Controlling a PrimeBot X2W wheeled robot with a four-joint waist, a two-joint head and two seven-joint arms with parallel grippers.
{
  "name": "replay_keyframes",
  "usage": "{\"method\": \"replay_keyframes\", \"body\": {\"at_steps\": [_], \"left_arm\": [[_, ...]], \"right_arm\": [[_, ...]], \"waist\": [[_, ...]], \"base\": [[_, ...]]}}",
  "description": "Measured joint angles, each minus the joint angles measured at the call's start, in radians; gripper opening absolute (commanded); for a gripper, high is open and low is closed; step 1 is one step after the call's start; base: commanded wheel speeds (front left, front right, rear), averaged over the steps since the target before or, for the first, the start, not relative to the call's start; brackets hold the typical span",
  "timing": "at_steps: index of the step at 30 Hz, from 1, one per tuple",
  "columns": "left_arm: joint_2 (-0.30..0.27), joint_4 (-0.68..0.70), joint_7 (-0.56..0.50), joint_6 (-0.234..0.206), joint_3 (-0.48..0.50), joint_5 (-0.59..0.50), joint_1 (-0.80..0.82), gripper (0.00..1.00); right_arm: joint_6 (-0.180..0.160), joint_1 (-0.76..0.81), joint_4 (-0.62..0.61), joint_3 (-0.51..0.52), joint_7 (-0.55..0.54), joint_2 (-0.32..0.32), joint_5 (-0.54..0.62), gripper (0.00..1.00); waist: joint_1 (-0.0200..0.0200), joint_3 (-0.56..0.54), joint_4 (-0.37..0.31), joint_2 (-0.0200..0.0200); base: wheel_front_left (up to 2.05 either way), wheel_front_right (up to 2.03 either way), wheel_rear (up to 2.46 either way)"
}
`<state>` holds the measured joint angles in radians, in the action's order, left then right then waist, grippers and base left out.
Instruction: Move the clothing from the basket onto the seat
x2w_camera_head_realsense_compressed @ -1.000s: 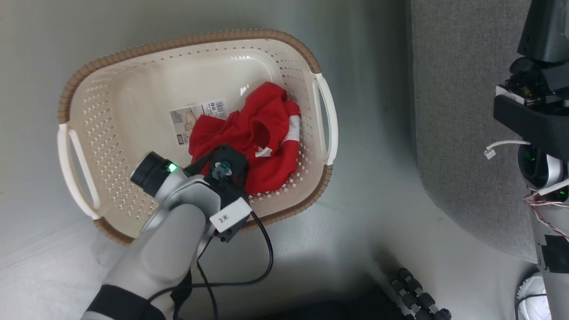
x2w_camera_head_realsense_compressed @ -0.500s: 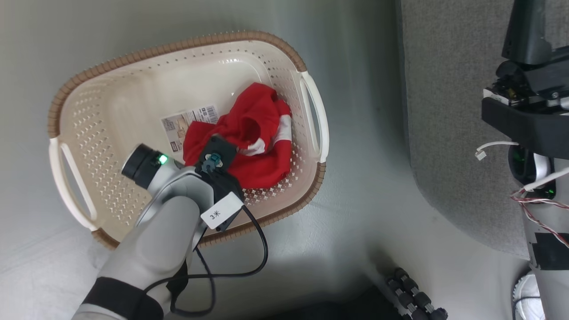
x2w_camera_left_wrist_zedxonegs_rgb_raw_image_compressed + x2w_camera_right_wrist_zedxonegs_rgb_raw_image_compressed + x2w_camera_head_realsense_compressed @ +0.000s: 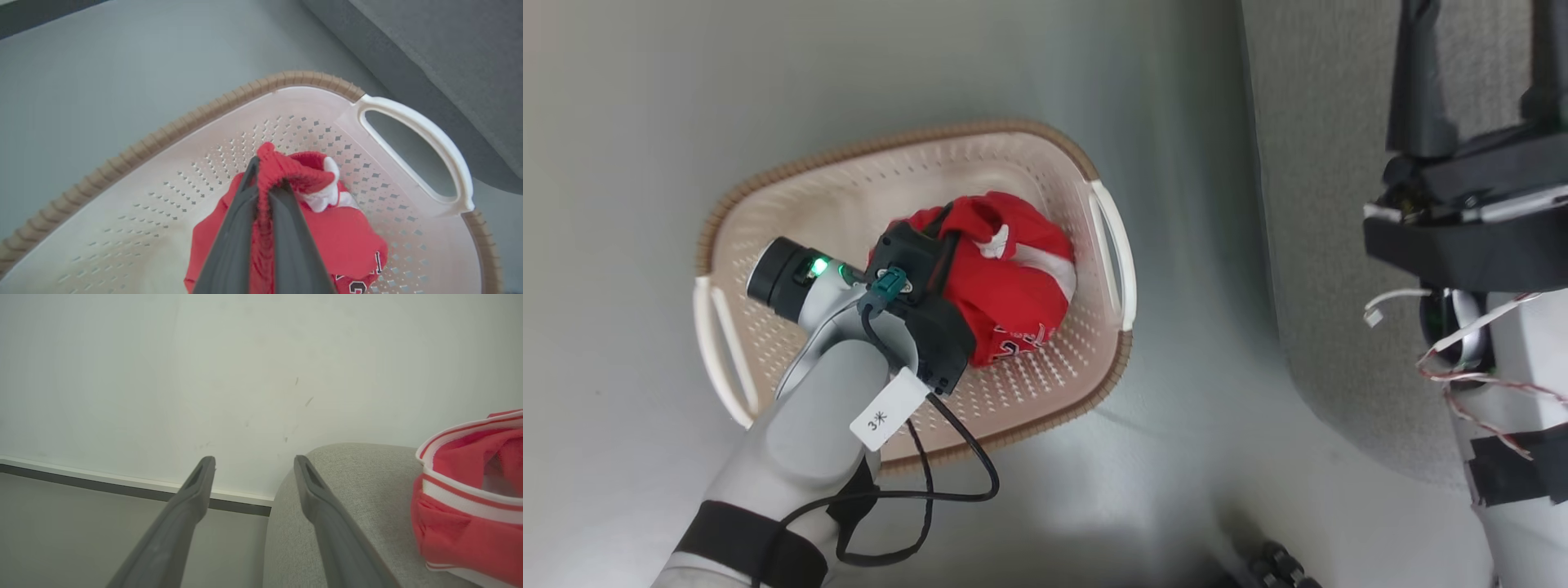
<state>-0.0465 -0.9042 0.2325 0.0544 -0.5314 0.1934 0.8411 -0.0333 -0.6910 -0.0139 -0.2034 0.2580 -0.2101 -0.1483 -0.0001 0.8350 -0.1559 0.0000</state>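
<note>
Head view: the left gripper (image 3: 947,224) is pressed together on the red jersey (image 3: 1013,278), which is bunched at the centre, inside the basket (image 3: 849,152). The grey seat (image 3: 1323,204) is at the right.

Left wrist view: the pinch holds its ribbed edge. The cloth looks soft and light, and it may slip.

Right wrist view: the right gripper (image 3: 254,459) is spread and empty. The red shorts (image 3: 461,514), with white trim, lie on the seat at the lower right.

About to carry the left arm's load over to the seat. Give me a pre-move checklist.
1. Grip: left gripper shut on red garment: ok.
2. Red garment lifted clear of basket rim: not yet.
3. Spare arm: right gripper open, holding nothing: ok.
4. Bare seat beside the second garment lying there: ok.
5. Basket otherwise emptied: cannot tell; the garment hides part of its floor.
</note>
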Motion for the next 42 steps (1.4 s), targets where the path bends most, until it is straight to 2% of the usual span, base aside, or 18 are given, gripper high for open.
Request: {"method": "replay_keyframes", "body": {"at_steps": [15, 25, 42], "left_arm": [[0.006, 0.100, 0.016, 0.016, 0.026, 0.053, 0.010, 0.00], [0.000, 0.163, 0.017, 0.026, 0.049, 0.063, 0.015, 0.00], [-0.012, 0.220, 0.017, 0.043, 0.070, 0.105, 0.014, 0.00]], "right_arm": [[0.034, 0.084, 0.136, -0.017, 0.000, 0.019, -0.002, 1.00], [0.055, 0.113, 0.221, -0.058, 0.000, 0.062, -0.002, 1.00], [0.118, 0.163, 0.367, -0.140, -0.001, 0.086, -0.010, 1.00]], "waist": [[-0.0001, -0.184, 0.077, 0.0000], [-0.0001, -0.326, 0.125, -0.0001], [0.0000, -0.570, 0.135, -0.0002]], "base": [[0.00, 0.00, 0.00], [0.00, 0.00, 0.00], [0.00, 0.00, 0.00]]}}
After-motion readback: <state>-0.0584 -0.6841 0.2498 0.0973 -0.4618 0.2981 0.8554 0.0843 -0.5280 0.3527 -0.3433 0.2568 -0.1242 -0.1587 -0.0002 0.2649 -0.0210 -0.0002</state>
